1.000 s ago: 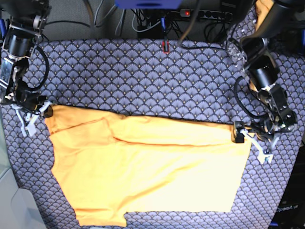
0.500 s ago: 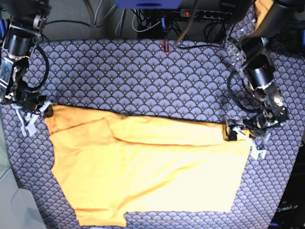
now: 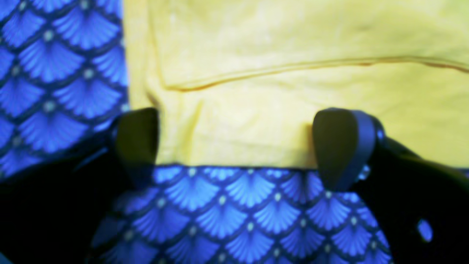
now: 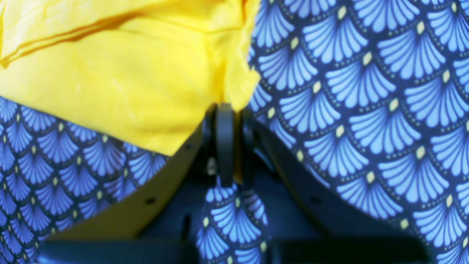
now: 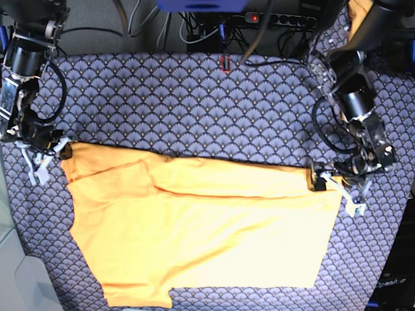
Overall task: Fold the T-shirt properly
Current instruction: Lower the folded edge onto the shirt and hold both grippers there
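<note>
T-shirt (image 5: 201, 227) lies partly folded on the counter (image 5: 194, 110), right tool (image 4: 225, 110) pinching its 9 o'clock corner, left tool (image 3: 234, 143) wide at 3 o'clock, further folds remaining.

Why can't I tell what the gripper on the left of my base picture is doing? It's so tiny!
Observer: That is the right gripper. Its wrist view shows it shut, pinching a corner of the plain yellow-orange cotton T-shirt.
Operator: And the one on the other side?
Observer: The left gripper is open. In its wrist view the shirt's edge lies between the two fingers, not squeezed.
</note>
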`<move>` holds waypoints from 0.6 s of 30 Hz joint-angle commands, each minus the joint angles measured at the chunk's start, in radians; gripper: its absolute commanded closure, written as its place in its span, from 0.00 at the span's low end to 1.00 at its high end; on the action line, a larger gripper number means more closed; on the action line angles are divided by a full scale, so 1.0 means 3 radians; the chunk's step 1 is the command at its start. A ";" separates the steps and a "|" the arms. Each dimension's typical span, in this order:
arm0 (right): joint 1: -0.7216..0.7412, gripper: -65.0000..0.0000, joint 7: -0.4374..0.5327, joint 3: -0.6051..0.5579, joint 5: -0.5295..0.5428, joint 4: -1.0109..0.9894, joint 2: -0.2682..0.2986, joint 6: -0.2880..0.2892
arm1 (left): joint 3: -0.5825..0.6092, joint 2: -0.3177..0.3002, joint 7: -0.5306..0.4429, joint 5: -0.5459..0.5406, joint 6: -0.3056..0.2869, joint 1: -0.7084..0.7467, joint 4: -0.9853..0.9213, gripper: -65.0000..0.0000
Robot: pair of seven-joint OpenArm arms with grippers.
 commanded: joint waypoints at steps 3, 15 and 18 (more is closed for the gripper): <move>0.0002 1.00 -0.0113 -0.0020 -0.0029 0.0012 0.0022 0.0025 | -0.0001 -0.0022 0.0081 -0.0044 -0.0021 -0.0063 0.0259 0.00; 0.0002 1.00 -0.0103 -0.0020 -0.0029 0.0012 0.0006 0.0025 | -0.0001 -0.0012 0.0020 -0.0024 -0.0021 -0.0058 0.0346 0.00; 0.0007 1.00 -0.0103 -0.0020 -0.0029 0.0012 0.0006 0.0025 | -0.0001 -0.0012 0.0015 -0.0049 0.0268 -0.0042 0.0346 0.00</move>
